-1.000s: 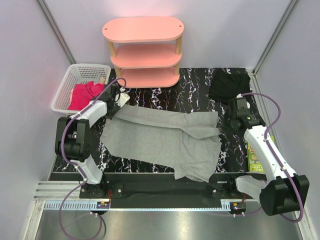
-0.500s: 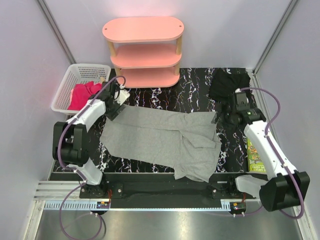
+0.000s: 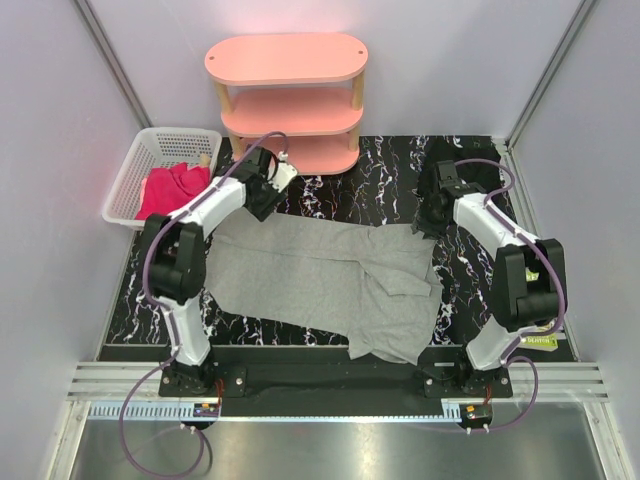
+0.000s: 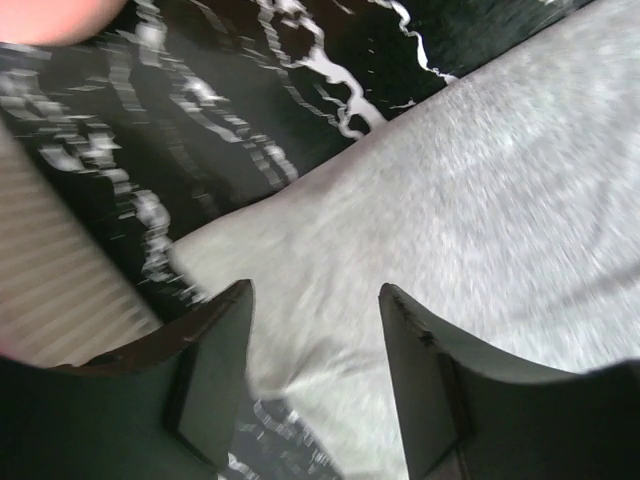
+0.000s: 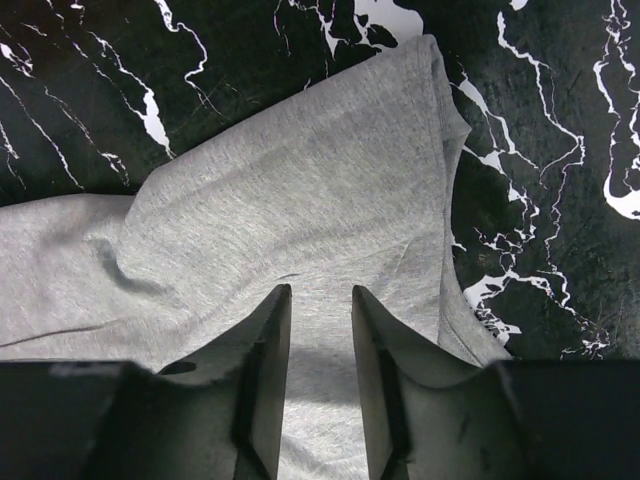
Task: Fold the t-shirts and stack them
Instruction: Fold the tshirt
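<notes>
A large mid-grey t-shirt (image 3: 320, 275) lies spread flat on the black marbled table (image 3: 390, 180). My left gripper (image 3: 262, 200) hovers over its far left corner. In the left wrist view this gripper (image 4: 315, 300) is open above the grey cloth (image 4: 480, 200), with nothing between the fingers. My right gripper (image 3: 430, 216) hangs over the shirt's far right corner. From the right wrist, that gripper (image 5: 320, 295) is open by a narrow gap over the grey sleeve (image 5: 300, 200) and holds nothing. A black t-shirt bundle (image 3: 470, 165) sits at the back right. Magenta-pink cloth (image 3: 170, 190) lies in the basket.
A white slatted basket (image 3: 140, 165) stands at the back left on the table. A pink three-tier shelf (image 3: 287, 100) stands at the back middle. A green-covered book (image 3: 540, 342) shows partly behind the right arm at the table's right edge.
Both grippers have opened and let go of the grey shirt's far corners. Both arms have swung toward the back of the table, and the shirt now lies loose.
</notes>
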`<state>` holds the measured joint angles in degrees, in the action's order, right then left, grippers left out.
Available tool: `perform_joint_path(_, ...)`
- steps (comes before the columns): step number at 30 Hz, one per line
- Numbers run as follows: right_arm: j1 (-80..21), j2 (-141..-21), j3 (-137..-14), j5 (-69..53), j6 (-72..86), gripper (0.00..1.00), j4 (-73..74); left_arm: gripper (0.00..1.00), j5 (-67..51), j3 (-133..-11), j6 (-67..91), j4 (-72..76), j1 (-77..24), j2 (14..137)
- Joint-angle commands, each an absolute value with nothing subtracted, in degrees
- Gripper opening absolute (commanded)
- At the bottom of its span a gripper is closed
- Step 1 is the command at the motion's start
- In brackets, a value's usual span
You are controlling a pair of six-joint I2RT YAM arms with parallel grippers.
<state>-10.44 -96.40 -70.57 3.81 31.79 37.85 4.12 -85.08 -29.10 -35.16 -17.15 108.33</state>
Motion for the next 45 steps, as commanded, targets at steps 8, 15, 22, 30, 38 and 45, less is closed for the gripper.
perform_joint_path(8, -9.49, -104.74, -72.5, 3.52, 34.54, 0.36, 31.91, 0.56, 4.57, -85.87, -26.89, -32.87, -16.35, 114.96)
perform_joint_path(15, -8.0, -112.67, -75.06, 2.02, 35.24, 0.33, 31.03, 0.54, 5.36, -82.97, -27.86, -31.2, -14.07, 114.26)
perform_joint_path(22, -5.36, -107.07, -65.41, 3.07, 35.42, 0.32, 31.03, 0.54, 5.36, -80.25, -28.56, -29.71, -11.43, 113.03)
perform_joint_path(30, -3.25, -104.94, -62.48, 3.78, 34.1, 0.32, 31.11, 0.52, 4.31, -74.71, -28.74, -27.33, -8.96, 109.78)
perform_joint_path(38, -2.64, -112.4, -77.5, 4.04, 32.61, 0.29, 33.22, 0.52, 1.76, -78.74, -26.37, -29.79, -11.59, 107.84)
perform_joint_path(45, 1.22, -119.52, -90.86, 3.17, 32.87, 0.28, 38.4, 0.53, 2.37, -85.68, -25.58, -31.29, -12.39, 113.11)
